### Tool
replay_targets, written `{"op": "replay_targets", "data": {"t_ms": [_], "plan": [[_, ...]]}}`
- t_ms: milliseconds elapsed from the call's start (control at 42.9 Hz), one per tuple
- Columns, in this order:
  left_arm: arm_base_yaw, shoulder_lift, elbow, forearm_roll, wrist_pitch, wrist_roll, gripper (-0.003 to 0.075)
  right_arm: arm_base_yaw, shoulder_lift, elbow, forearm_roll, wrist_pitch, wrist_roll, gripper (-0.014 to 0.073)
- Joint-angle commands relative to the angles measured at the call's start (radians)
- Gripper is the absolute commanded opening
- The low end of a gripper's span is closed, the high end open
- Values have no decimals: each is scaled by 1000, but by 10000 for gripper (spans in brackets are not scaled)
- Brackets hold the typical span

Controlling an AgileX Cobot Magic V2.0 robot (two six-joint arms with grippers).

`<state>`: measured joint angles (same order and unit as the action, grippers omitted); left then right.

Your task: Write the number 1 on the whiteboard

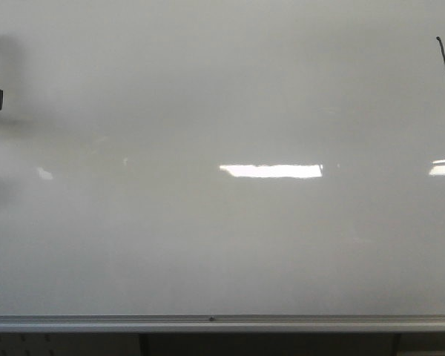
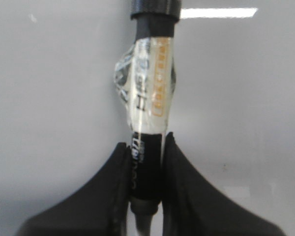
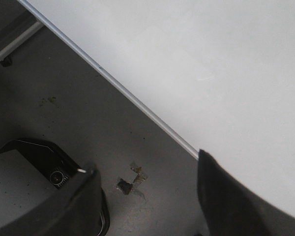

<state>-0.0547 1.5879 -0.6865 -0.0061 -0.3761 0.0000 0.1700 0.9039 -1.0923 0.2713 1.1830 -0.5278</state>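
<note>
Here the whiteboard (image 1: 222,111) fills almost all of the front view, with a silver rail along its bottom. The number 1 (image 1: 442,56) is a small black line high up near the right edge. The left gripper (image 2: 146,162) is clamped on a black marker (image 2: 150,98) close to the board. The right gripper (image 3: 147,196) has its jaws wide apart, holding nothing, above a grey floor (image 3: 88,118)

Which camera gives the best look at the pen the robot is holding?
The left wrist view: the marker fills the frame, pinched upright in the left tool, with its label showing. The front view catches only a dark sliver at its left edge, too little to identify. The right wrist view shows no marker.
</note>
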Motion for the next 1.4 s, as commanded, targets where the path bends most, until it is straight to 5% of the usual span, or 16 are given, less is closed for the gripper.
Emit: {"op": "replay_targets", "data": {"t_ms": [0, 257, 350, 770, 1120, 1376], "plan": [[-5, -9, -26, 6, -17, 0, 47, -8, -6, -24, 26, -47, -3, 457], [-5, -13, -26, 6, 54, 0, 367, -8, -6, -24, 27, -47, -3, 457], [-5, -25, -36, 6, 114, 0, 428, -8, -6, -24, 17, -45, 9, 457], [-5, -374, -90, 6, 579, 0, 430, -8, -64, -17, -200, -18, 467, 457], [-5, -764, -90, -4, 1001, 0, 430, -8, -288, 179, -206, -144, 494, 457], [-5, -952, -90, -10, 1132, 0, 429, -8, -437, 235, -251, -95, 539, 438]]}}
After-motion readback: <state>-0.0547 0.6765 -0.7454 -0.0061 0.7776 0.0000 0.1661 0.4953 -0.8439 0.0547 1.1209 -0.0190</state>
